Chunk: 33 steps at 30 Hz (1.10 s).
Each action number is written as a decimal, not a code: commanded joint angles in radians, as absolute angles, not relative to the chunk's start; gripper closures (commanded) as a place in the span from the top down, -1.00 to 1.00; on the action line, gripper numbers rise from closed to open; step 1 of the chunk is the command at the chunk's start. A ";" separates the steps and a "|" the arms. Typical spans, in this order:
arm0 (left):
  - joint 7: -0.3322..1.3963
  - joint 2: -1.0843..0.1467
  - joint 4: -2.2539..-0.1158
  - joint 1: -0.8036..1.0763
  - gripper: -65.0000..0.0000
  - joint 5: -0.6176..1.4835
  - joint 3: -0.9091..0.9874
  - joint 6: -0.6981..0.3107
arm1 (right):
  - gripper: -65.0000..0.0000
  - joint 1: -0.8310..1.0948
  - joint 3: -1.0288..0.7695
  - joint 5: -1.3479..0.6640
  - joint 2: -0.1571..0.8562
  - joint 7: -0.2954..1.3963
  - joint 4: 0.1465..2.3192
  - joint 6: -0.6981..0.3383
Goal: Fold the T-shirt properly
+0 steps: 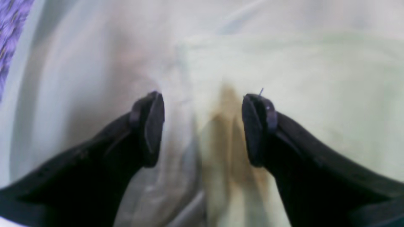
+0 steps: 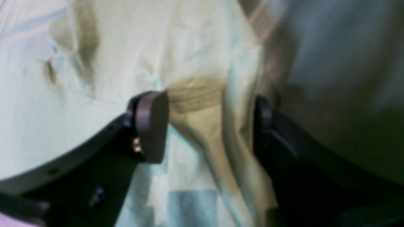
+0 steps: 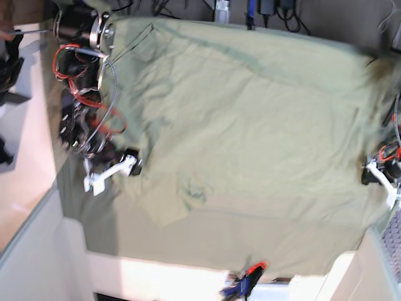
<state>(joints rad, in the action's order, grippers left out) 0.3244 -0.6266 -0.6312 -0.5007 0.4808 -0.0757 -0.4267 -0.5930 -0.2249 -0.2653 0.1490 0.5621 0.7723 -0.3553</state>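
The T-shirt (image 3: 250, 125) lies spread out and wrinkled over the green tablecloth (image 3: 269, 248); one sleeve (image 3: 168, 202) sticks out toward the lower left. My right gripper (image 3: 130, 164) is at the shirt's left edge. In the right wrist view it (image 2: 208, 126) stands open, and a bunched fold of the T-shirt (image 2: 202, 104) rises between the fingers. My left gripper (image 3: 369, 175) is at the shirt's right edge. In the left wrist view it (image 1: 203, 129) stands open astride a ridge of pale fabric (image 1: 284, 78). Both wrist views are blurred.
Red cables and arm hardware (image 3: 81, 69) crowd the upper left. An orange and blue clamp (image 3: 247, 279) grips the table's lower edge. Cables hang along the top edge (image 3: 250, 12). Purple carpet (image 1: 12, 25) shows past the table's side.
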 commanded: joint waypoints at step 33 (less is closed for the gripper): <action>0.302 -0.569 -0.565 -0.571 -1.00 0.582 -0.074 -0.636 | -0.71 -0.618 -0.226 -0.269 0.155 0.569 0.787 -0.352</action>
